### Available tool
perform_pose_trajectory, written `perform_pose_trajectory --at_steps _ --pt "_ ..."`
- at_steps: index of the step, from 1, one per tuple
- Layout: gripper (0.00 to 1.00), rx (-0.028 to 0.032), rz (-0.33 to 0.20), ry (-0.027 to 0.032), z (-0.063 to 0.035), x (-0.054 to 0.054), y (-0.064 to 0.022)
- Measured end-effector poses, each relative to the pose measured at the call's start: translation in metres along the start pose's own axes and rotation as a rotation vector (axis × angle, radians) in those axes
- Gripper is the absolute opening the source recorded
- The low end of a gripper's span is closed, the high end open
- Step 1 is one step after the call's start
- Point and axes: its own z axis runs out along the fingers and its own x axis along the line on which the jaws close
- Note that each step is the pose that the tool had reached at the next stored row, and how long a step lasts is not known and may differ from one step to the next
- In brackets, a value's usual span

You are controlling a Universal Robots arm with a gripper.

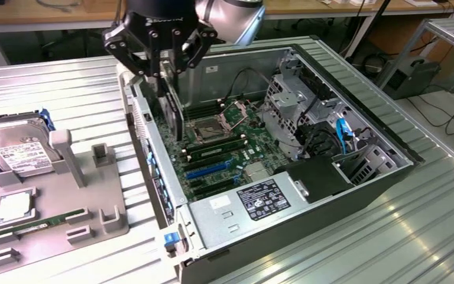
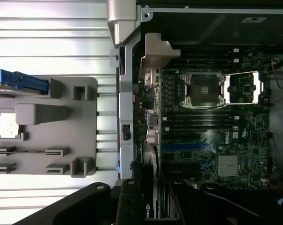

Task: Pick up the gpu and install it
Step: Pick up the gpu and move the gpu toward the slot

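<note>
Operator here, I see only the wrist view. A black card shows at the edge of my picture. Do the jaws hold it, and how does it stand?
Observer: Yes, the jaws grip the graphics card by its upper edge; it hangs upright.
Operator: Is its lower part inside the computer case?
Observer: Yes, inside the case, beside the processor socket; contact with the board I cannot tell.
Operator: What lies in the grey tray by the blue piece?
Observer: A hard drive with a white label.

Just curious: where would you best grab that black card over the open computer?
By its upper long edge, from straight above, as the gripper does. The card stands on edge, thin and flat, so its lower edge is free above the board.
</note>
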Motion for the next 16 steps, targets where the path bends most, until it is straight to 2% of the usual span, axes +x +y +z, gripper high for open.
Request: perform_pose_trajectory --at_steps 9,11,16 --pt "0.27 -0.0008 0.000 0.0000 0.0034 -0.041 0.0001" --pt "0.27 -0.0006 0.000 0.0021 0.0083 -0.057 -0.0003" --pt "0.27 -0.0005 0.000 0.0065 0.0165 -0.081 -0.0011"
